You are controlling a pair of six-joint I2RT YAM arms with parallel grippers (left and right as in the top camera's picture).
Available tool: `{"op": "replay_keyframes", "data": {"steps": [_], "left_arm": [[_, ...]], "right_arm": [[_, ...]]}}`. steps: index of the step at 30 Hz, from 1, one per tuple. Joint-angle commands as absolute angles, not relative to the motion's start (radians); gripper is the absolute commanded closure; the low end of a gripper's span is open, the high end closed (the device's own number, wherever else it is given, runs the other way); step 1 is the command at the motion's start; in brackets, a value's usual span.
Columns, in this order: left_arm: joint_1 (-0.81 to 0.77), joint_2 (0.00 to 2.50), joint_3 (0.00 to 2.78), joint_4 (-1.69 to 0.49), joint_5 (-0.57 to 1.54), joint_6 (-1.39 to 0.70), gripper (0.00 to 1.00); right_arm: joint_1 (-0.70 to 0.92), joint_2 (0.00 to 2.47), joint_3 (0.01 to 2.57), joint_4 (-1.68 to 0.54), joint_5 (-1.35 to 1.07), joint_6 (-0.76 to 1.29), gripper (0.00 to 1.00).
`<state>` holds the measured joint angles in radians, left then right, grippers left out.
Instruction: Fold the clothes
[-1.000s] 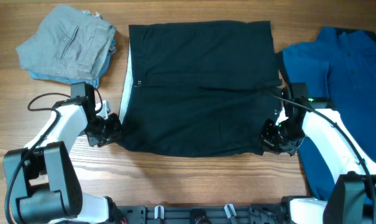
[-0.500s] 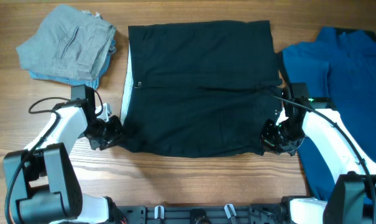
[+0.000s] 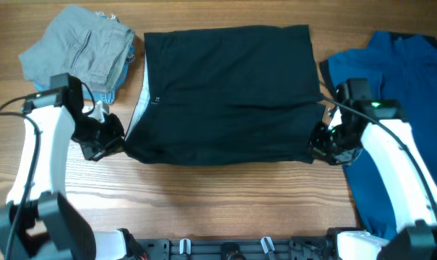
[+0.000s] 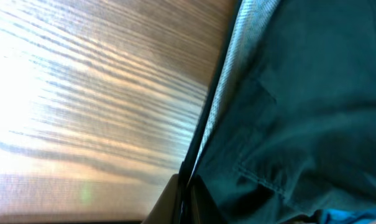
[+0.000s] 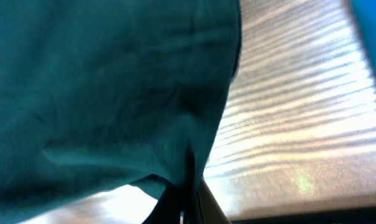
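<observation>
Now the near edge of the black shorts (image 3: 225,94) has lifted off the wooden table (image 3: 225,209) and drawn toward the far edge, so the fold looks begun. At its left corner the left gripper (image 3: 115,140) is pinched tight on the waistband, arm raised high; at the right corner the right gripper (image 3: 325,149) clamps the leg hem likewise, shorts spread mid-table between them.

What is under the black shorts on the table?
The wooden table shows around the black shorts; whatever lies beneath the cloth is covered. The left gripper and right gripper pinch its near corners.
</observation>
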<state>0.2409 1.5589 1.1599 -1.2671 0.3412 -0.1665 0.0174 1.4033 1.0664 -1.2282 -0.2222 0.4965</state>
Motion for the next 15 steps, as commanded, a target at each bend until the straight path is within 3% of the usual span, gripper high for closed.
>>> {"op": "replay_keyframes", "data": {"steps": [1, 6, 11, 15], "left_arm": [[0.258, 1.439, 1.187, -1.321, 0.358, -0.165, 0.96], [0.258, 1.266, 1.187, -1.404, 0.31, -0.199, 0.96], [0.257, 1.185, 1.185, -1.422, 0.268, -0.218, 0.96], [0.257, 1.203, 1.184, -1.37, 0.26, -0.218, 0.96]], "right_arm": [[0.019, 1.302, 1.25, -1.343, -0.114, 0.497, 0.96], [0.02, 1.202, 1.522, -1.447, -0.09, 0.496, 0.96], [0.019, 1.22, 1.537, -1.23, -0.066, 0.451, 0.96], [0.019, 1.39, 1.537, -1.037, -0.021, 0.282, 0.96]]}}
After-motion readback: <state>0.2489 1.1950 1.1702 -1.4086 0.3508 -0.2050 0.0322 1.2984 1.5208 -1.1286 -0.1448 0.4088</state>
